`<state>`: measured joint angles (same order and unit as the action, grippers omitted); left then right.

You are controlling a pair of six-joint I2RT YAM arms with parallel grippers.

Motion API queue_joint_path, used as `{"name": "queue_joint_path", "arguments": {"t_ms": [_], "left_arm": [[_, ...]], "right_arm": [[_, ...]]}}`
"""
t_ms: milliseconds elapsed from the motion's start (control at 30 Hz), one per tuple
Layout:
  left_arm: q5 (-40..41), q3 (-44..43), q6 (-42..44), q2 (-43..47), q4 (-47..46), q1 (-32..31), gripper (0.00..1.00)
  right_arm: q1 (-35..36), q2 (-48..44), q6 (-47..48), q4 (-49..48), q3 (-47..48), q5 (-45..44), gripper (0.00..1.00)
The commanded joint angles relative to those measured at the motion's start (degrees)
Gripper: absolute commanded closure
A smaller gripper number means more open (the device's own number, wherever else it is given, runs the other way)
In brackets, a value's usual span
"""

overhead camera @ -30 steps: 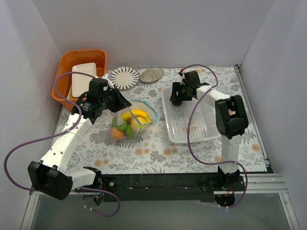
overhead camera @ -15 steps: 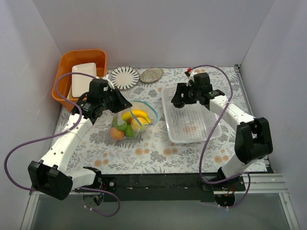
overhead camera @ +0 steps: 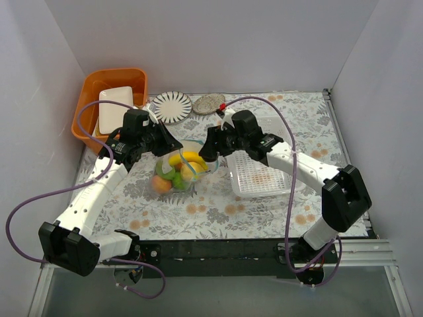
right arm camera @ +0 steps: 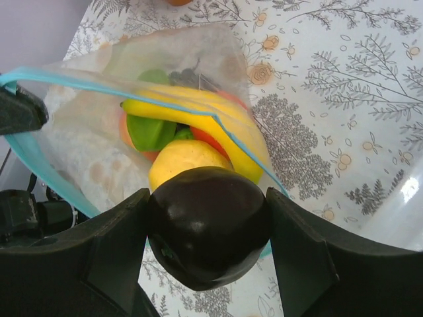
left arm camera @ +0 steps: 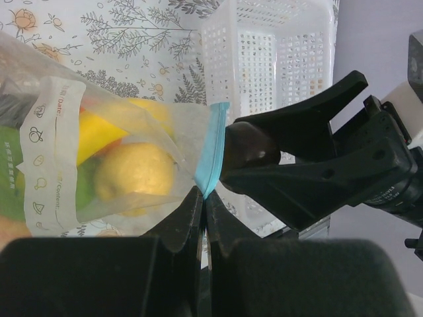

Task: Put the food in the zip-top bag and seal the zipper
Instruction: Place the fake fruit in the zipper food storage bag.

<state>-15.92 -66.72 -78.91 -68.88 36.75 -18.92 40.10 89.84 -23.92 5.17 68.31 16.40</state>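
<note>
The clear zip-top bag (overhead camera: 180,168) lies left of centre on the table, with its mouth facing right. Inside it I see food: a banana (overhead camera: 188,157), a lemon (right arm camera: 182,163), a green piece (right arm camera: 149,129) and an orange one (overhead camera: 160,183). My left gripper (left arm camera: 203,195) is shut on the bag's mouth edge at the light blue zipper (left arm camera: 213,152), holding it up. My right gripper (right arm camera: 208,228) is shut on a dark plum (right arm camera: 206,221), which hangs right at the bag's open mouth, just above the lemon. From above, the right gripper (overhead camera: 210,150) sits at the bag's right rim.
A white lattice basket (overhead camera: 264,173) stands to the right of the bag, under my right forearm. At the back left an orange bin (overhead camera: 89,109) holds a white box. A striped plate (overhead camera: 172,107) and a grey plate (overhead camera: 209,103) lie along the back edge.
My right arm has swung left from over the basket to the bag's mouth, carrying the plum. The left gripper and the bag have stayed put.
</note>
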Motion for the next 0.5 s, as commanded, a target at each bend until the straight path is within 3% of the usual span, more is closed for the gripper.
{"name": "queue_joint_path", "arguments": {"t_ms": [0, 367, 400, 433, 467], "left_arm": [[-0.6, 0.6, -0.1, 2.3, -0.8, 0.1, 1.0], [-0.2, -2.3, -1.2, 2.5, -0.8, 0.1, 1.0], [0.4, -2.5, -1.2, 2.5, -0.5, 0.1, 1.0], [0.8, -2.7, -1.2, 2.5, -0.2, 0.1, 1.0], [1.2, -2.7, -1.2, 2.9, 0.2, 0.1, 1.0]], "right_arm": [[1.7, 3.7, -1.5, -4.1, 5.5, 0.8, 0.64], [8.5, 12.6, -1.6, -7.3, 15.4, 7.0, 0.52], [8.9, 13.2, -1.4, -7.0, 16.0, 7.5, 0.49], [8.9, 13.6, -1.2, -6.2, 16.6, 8.2, 0.37], [8.9, 14.2, -0.5, -5.6, 17.5, 8.7, 0.32]]}}
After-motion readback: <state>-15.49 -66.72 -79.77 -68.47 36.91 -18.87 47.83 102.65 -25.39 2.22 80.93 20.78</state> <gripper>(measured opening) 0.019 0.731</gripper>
